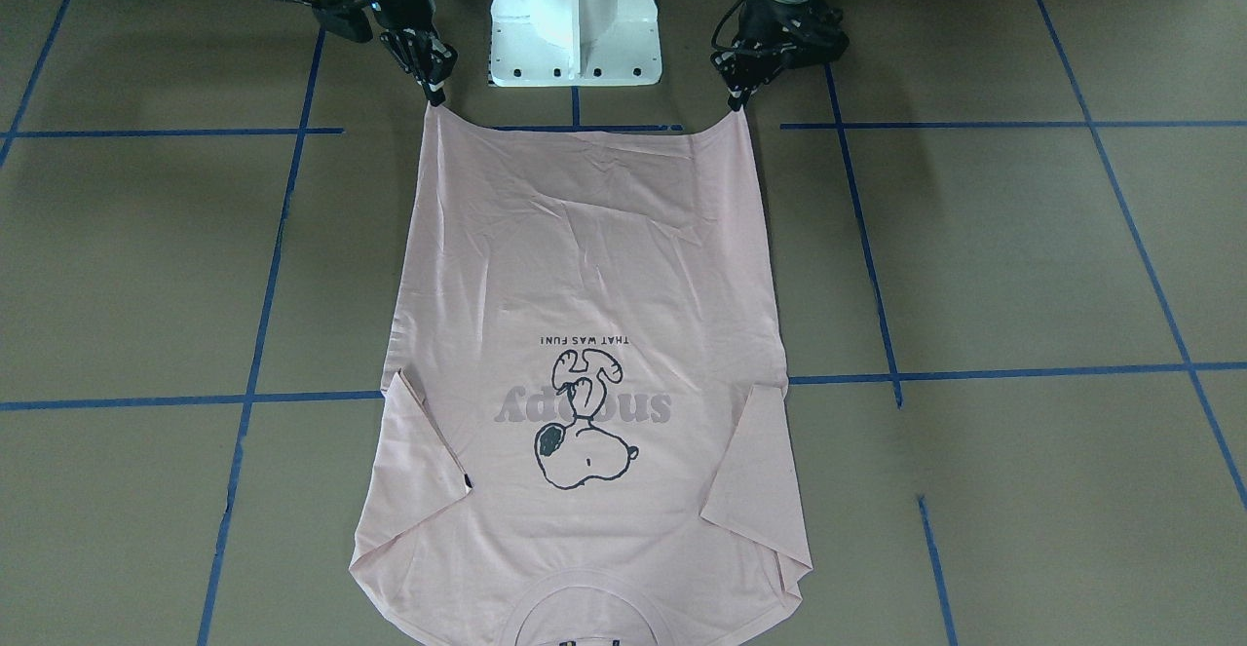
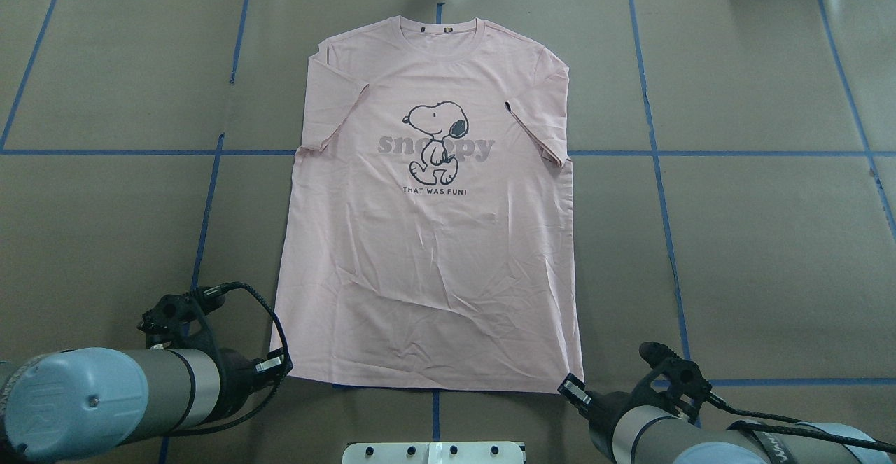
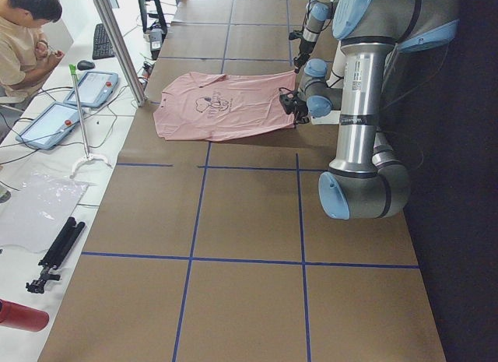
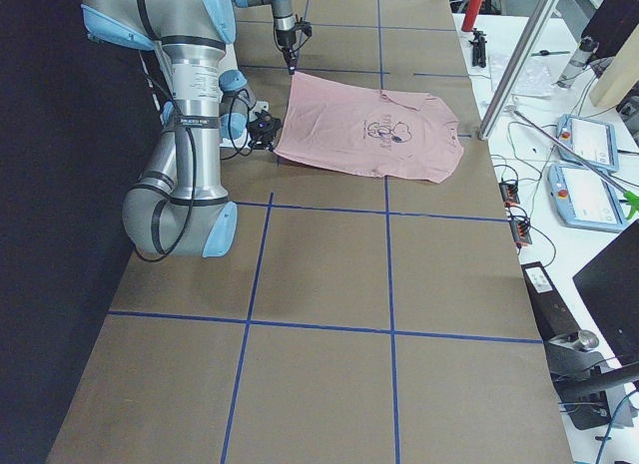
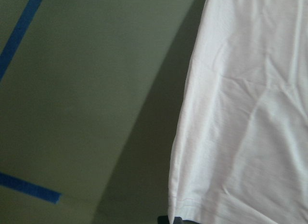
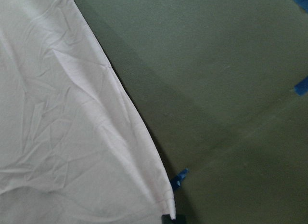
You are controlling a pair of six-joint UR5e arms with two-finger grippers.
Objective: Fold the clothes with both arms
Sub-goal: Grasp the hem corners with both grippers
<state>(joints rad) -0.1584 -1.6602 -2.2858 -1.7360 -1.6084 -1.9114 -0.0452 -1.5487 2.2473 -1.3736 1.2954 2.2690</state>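
The pale pink T-shirt point(image 1: 585, 266) lies front up on the brown table, Snoopy print showing, both sleeves folded inward, collar at the far edge point(image 2: 448, 30). My left gripper point(image 1: 738, 100) is shut on the hem corner on its side, also seen in the overhead view point(image 2: 283, 366). My right gripper point(image 1: 435, 95) is shut on the other hem corner point(image 2: 570, 388). Both corners are pulled up a little off the table, and the hem sags between them. The wrist views show the shirt's side edges point(image 5: 240, 113) point(image 6: 57, 113) casting shadows on the table.
The white pedestal base point(image 1: 575, 13) stands just behind the hem, between the arms. Blue tape lines point(image 1: 974, 373) cross the brown table. An operator point(image 3: 23, 35) sits at a side desk with tablets point(image 3: 93, 86) beyond the shirt's collar end.
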